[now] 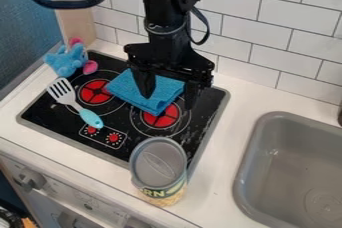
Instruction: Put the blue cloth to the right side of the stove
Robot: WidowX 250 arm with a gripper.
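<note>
One folded blue cloth point(123, 88) lies on the stove point(53, 122), bridging the two red burners toward the top of the view. Directly over it hangs the tool point(168, 102), its fingers spread wide and gripping nothing, one above the cloth, the other just past its three o'clock edge. By my reading the grasp is being lined up; what's called for next is to centre on the fabric, lower, close, lift, then carry toward four o'clock. Around the cloth, clockwise: the sink point(294, 167) at four, set in the table point(220, 142); a corn can point(159, 167) at six; a spatula point(90, 118) near nine; a blue plush toy point(65, 62) at ten.
</note>
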